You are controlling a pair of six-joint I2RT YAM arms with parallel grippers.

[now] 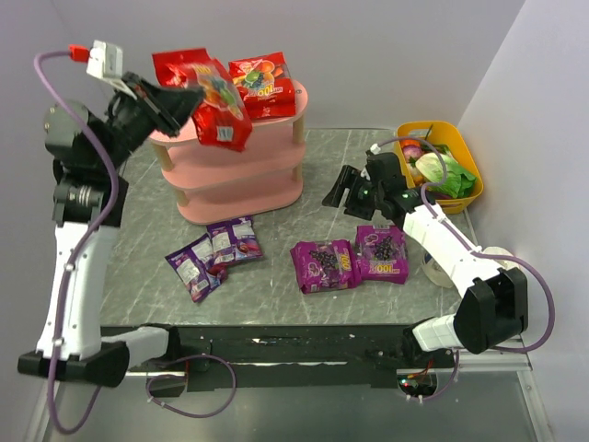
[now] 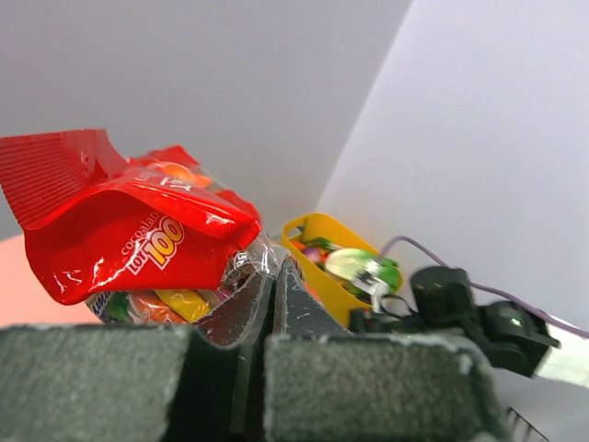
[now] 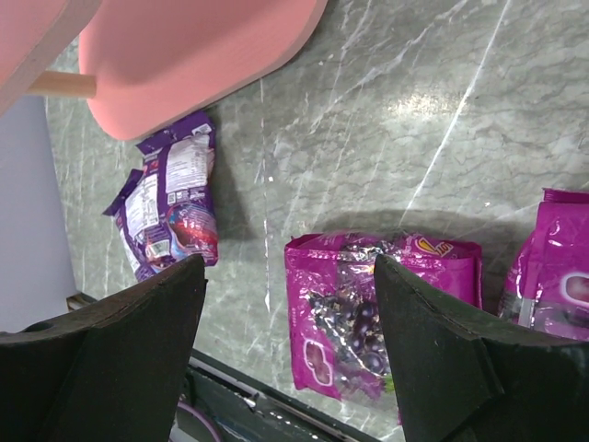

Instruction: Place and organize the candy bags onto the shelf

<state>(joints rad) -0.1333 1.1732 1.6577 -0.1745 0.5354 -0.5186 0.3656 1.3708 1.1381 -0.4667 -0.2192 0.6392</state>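
From above: pink shelf (image 1: 241, 204) at far left of the grey table (image 1: 267, 295), one red candy bag (image 1: 264, 87) flat on its top tier. Second red bag (image 1: 219, 109) hanging over that tier's left end, pinched in the clenched left gripper (image 1: 187, 99). Yellow tub (image 1: 463, 145) at far right, holding green vegetables (image 1: 449, 180). On the table just near of the shelf, two blue-violet bags (image 1: 213, 253) overlapping; right of them, two magenta bags (image 1: 350, 262) side by side. Right gripper (image 1: 345, 193) released, hovering between shelf and tub. From the left wrist: the pinch itself, fingers pressed together on the crumpled red packet, tub and right arm (image 2: 479, 313) beyond. From the right wrist: fingers spread wide, holding nothing, one magenta bag directly below, blue-violet pair beside the shelf's base, a wooden post (image 3: 60, 85) at far left.
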